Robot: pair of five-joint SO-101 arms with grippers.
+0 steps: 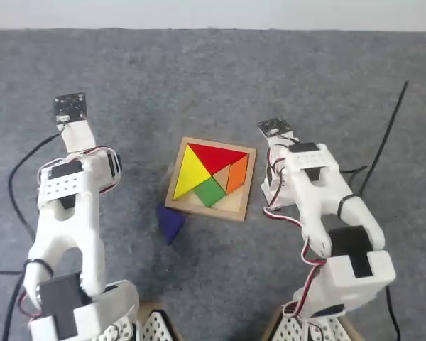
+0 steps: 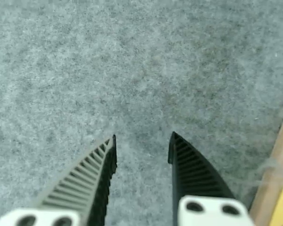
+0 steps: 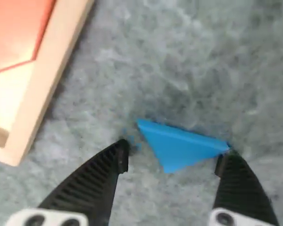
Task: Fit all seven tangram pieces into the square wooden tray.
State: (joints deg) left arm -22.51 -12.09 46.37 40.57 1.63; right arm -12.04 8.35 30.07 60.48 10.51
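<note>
Nearest, a dark blue piece (image 1: 170,224) lay on the table (image 1: 199,71) off the near-left corner of the tray (image 1: 228,205). Just right of the tray, the right fingers (image 3: 99,174) stood spread around a light blue triangle (image 3: 179,146), its long edge running finger to finger. Farther off, the left fingers (image 2: 193,169) were spread over bare table.

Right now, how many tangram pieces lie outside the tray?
2: dark blue piece beside the tray; light blue triangle within the open right gripper; others may be hidden.
</note>
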